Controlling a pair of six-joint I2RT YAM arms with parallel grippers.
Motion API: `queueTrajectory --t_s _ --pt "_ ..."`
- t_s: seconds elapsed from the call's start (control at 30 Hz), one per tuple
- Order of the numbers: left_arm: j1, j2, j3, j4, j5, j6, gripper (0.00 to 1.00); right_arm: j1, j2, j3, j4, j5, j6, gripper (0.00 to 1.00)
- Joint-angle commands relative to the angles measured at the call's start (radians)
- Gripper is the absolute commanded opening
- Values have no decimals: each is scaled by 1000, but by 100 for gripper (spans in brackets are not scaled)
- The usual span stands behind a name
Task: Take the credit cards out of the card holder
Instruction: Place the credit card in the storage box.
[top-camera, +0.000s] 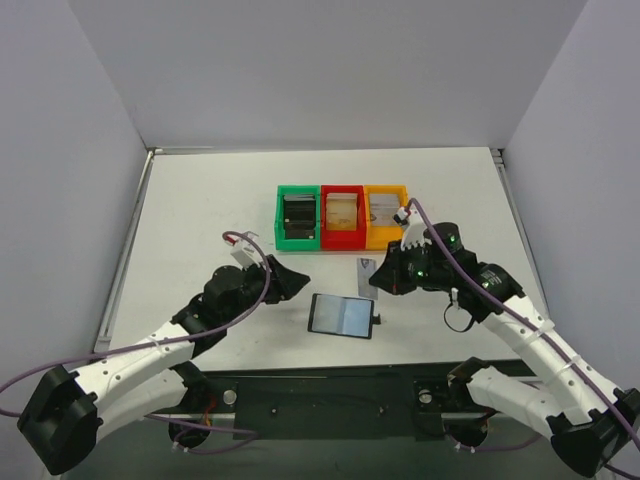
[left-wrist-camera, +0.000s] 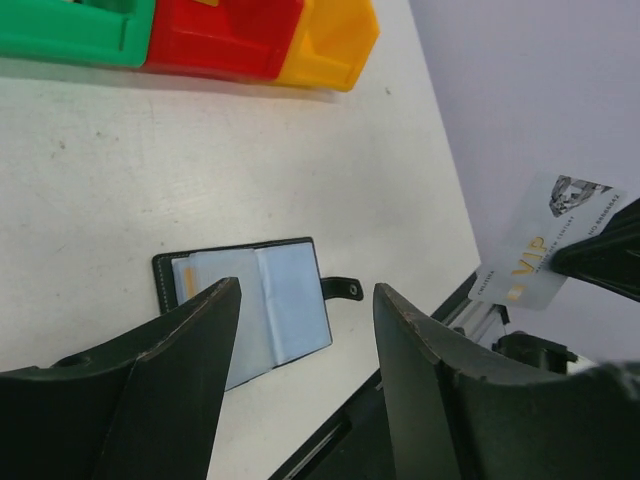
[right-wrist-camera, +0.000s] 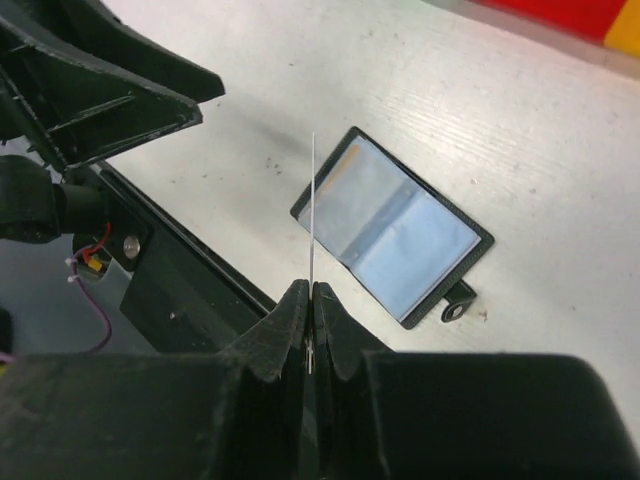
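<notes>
One card (left-wrist-camera: 545, 250) out, one holder (top-camera: 341, 315) open on the counter (top-camera: 200, 200).
Right gripper (right-wrist-camera: 311, 290) pinches the card; left gripper (left-wrist-camera: 306, 300) spread, empty; three bins (top-camera: 343, 187) behind.

- A robotics lab cell is indicated: a white table (top-camera: 200, 200) is boxed in by plain walls (top-camera: 330, 70).
- A left arm (top-camera: 150, 355) and right arm (top-camera: 530, 340) with purple cables (top-camera: 130, 347) are bolted at its near edge.
- A green bin (top-camera: 298, 188), red bin (top-camera: 343, 188) and yellow bin (top-camera: 386, 188) are lined up.

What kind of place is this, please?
Probably a robot test booth: plain grey walls enclose a white table, two robot arms stand at its near edge, with three coloured bins.
</notes>
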Motion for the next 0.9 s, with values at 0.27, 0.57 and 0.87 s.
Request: queueTrajectory --t_s 0.27,0.57,0.87 --pt "53 26 -29 480 549 32 74 152 127 286 -291 -199 -280 0" --pt "55 140 -24 776 764 -98 80 156 156 318 -394 -353 -324 0" --pt "49 152 30 790 838 -65 71 155 166 294 -391 -480 -320 0"
